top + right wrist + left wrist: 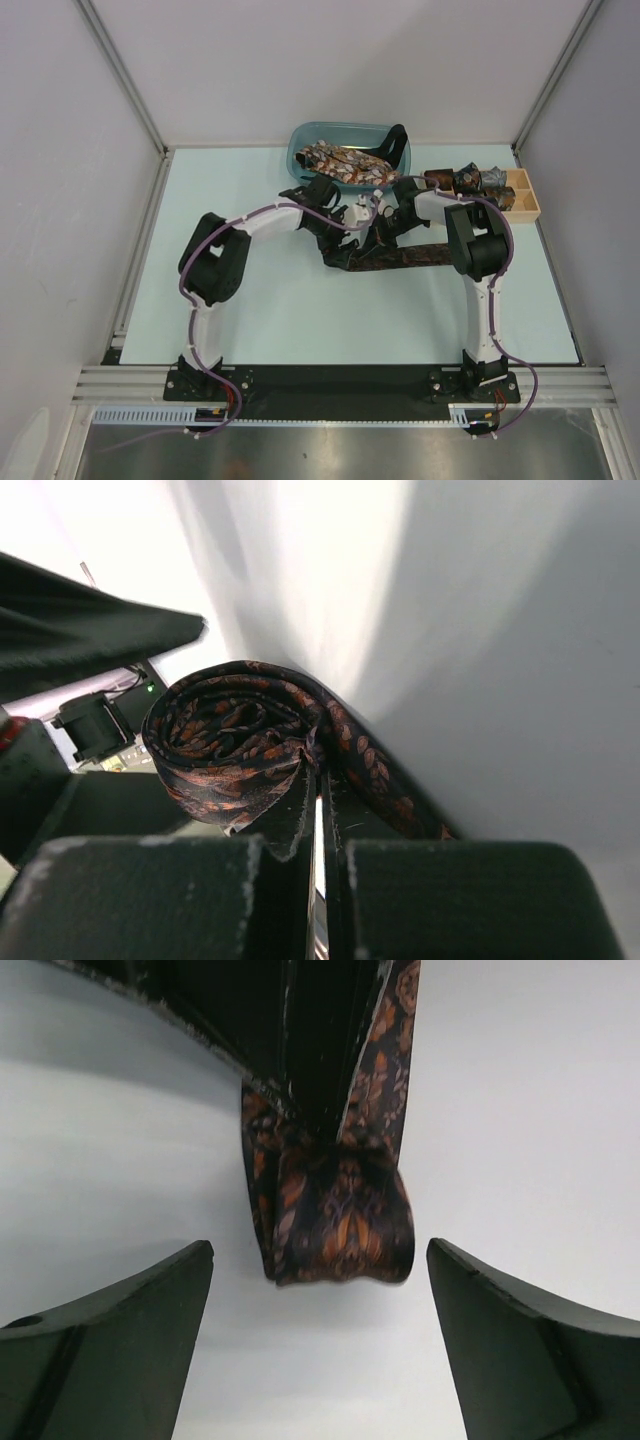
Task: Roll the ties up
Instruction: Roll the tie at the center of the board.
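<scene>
The dark brown tie (405, 258) lies along the desk (250, 320) between the two arms, and one of its ends is wound into a small loose coil (230, 750). The right pincer (318, 815) is pressed together on the edge of this coil. The left pincer (320, 1250) stands wide apart, with the rolled end just ahead of its fingers, and it touches nothing.

I think the coil can spring open, because only one thin grip holds it, and at one side only. If the right pincer turns or pulls, the inner turns may slide out sideways, and the long flat part may twist on the desk. The two pincers are also very near to each other and could bump.

From above, the arms cover the coil and both pincers, so I cannot count the turns. The far end of the tie goes under the right arm. In the left wrist view a dark body hides the upper part.
</scene>
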{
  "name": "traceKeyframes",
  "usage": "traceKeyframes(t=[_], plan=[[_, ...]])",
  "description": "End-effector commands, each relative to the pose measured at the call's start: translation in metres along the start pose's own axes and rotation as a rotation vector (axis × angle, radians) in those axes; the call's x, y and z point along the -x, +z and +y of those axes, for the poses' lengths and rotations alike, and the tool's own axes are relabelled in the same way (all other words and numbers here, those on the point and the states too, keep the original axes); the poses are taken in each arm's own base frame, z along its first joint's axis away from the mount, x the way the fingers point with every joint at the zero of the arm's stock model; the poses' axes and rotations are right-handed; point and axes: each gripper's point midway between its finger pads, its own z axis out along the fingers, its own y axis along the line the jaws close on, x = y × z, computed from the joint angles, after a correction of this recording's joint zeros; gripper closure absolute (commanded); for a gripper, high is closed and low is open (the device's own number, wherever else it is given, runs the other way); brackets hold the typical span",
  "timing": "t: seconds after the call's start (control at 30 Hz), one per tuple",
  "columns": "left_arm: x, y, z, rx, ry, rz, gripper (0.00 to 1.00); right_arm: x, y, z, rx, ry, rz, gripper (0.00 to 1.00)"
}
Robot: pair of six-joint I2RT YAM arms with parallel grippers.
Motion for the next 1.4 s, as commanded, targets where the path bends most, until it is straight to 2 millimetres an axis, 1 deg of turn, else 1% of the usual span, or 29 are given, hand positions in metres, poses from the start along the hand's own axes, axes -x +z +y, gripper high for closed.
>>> traceKeyframes(t=[0.0, 0.07, 0.1, 0.17, 0.2, 0.3, 0.37, 0.4, 0.47, 0.53, 0.57, 0.67, 0.73, 0.77, 0.8, 0.83, 0.87, 0.93, 0.97, 1.07, 1.1, 1.13, 1.2, 1.27, 1.33, 1.37], plan=[[0.016, 0.016, -0.008, -0.031, -0.015, -0.04, 0.13, -0.004, 0.007, -0.034, -0.134, 0.002, 0.002, 1.0], [0.013, 0.019, -0.011, -0.028, -0.002, -0.028, 0.18, -0.005, 0.01, -0.032, -0.121, 0.002, 0.004, 1.0], [0.011, 0.021, -0.011, -0.02, 0.017, -0.021, 0.24, -0.005, 0.012, -0.031, -0.116, -0.001, 0.004, 1.0], [0.009, 0.022, -0.012, -0.003, 0.045, 0.0, 0.33, -0.004, 0.016, -0.026, -0.099, 0.003, 0.005, 1.0], [0.01, 0.021, -0.011, 0.008, 0.06, 0.002, 0.43, -0.006, 0.02, -0.023, -0.092, 0.002, 0.011, 1.0], [0.017, 0.01, -0.009, 0.034, 0.104, 0.003, 0.55, -0.006, 0.031, -0.007, -0.05, -0.006, 0.015, 1.0], [0.021, 0.004, -0.008, 0.039, 0.123, 0.008, 0.57, -0.004, 0.036, 0.007, -0.012, -0.026, 0.01, 1.0], [0.022, 0.002, -0.008, 0.03, 0.131, 0.02, 0.58, -0.006, 0.041, 0.015, 0.0, -0.021, 0.017, 1.0], [0.018, 0.006, -0.009, 0.015, 0.13, 0.039, 0.61, -0.004, 0.044, 0.024, 0.022, -0.039, 0.01, 1.0], [0.017, 0.01, -0.01, 0.007, 0.133, 0.051, 0.62, -0.003, 0.045, 0.029, 0.045, -0.037, 0.013, 1.0], [0.014, 0.014, -0.01, 0.002, 0.129, 0.059, 0.6, -0.004, 0.048, 0.029, 0.052, -0.033, 0.02, 1.0], [0.015, 0.019, -0.013, -0.012, 0.124, 0.057, 0.58, -0.007, 0.051, 0.033, 0.084, -0.022, 0.039, 1.0], [0.011, 0.023, -0.013, -0.008, 0.13, 0.075, 0.57, -0.008, 0.05, 0.034, 0.091, -0.016, 0.043, 1.0], [0.006, 0.024, -0.012, -0.004, 0.136, 0.092, 0.6, -0.007, 0.048, 0.034, 0.101, -0.012, 0.044, 1.0], [-0.006, 0.026, -0.01, 0.004, 0.15, 0.135, 0.61, -0.006, 0.047, 0.036, 0.109, -0.015, 0.045, 1.0], [-0.011, 0.027, -0.011, 0.001, 0.161, 0.161, 0.63, -0.009, 0.044, 0.036, 0.117, -0.013, 0.062, 1.0], [-0.016, 0.027, -0.014, -0.01, 0.162, 0.185, 0.66, -0.009, 0.041, 0.036, 0.124, -0.012, 0.062, 1.0], [-0.025, 0.028, -0.014, -0.005, 0.178, 0.234, 0.69, -0.01, 0.035, 0.038, 0.147, -0.005, 0.072, 0.94], [-0.032, 0.027, -0.017, -0.017, 0.192, 0.268, 0.71, -0.008, 0.029, 0.036, 0.153, -0.003, 0.064, 0.87], [-0.046, 0.024, -0.018, -0.024, 0.192, 0.331, 0.74, -0.007, 0.017, 0.034, 0.167, 0.004, 0.064, 0.78], [-0.05, 0.023, -0.02, -0.027, 0.189, 0.345, 0.74, -0.004, 0.01, 0.03, 0.165, 0.008, 0.054, 0.77], [-0.054, 0.022, -0.019, -0.024, 0.188, 0.36, 0.74, -0.006, 0.005, 0.031, 0.166, 0.019, 0.061, 0.75], [-0.063, 0.021, -0.022, -0.037, 0.183, 0.386, 0.75, -0.003, -0.007, 0.031, 0.175, 0.0, 0.044, 0.71], [-0.067, 0.021, -0.023, -0.041, 0.178, 0.39, 0.74, -0.004, -0.018, 0.037, 0.187, -0.007, 0.042, 0.67], [-0.067, 0.021, -0.023, -0.042, 0.177, 0.389, 0.75, -0.006, -0.026, 0.042, 0.206, -0.014, 0.041, 0.66], [-0.065, 0.022, -0.023, -0.042, 0.176, 0.387, 0.75, -0.007, -0.03, 0.047, 0.211, -0.024, 0.036, 0.64]])
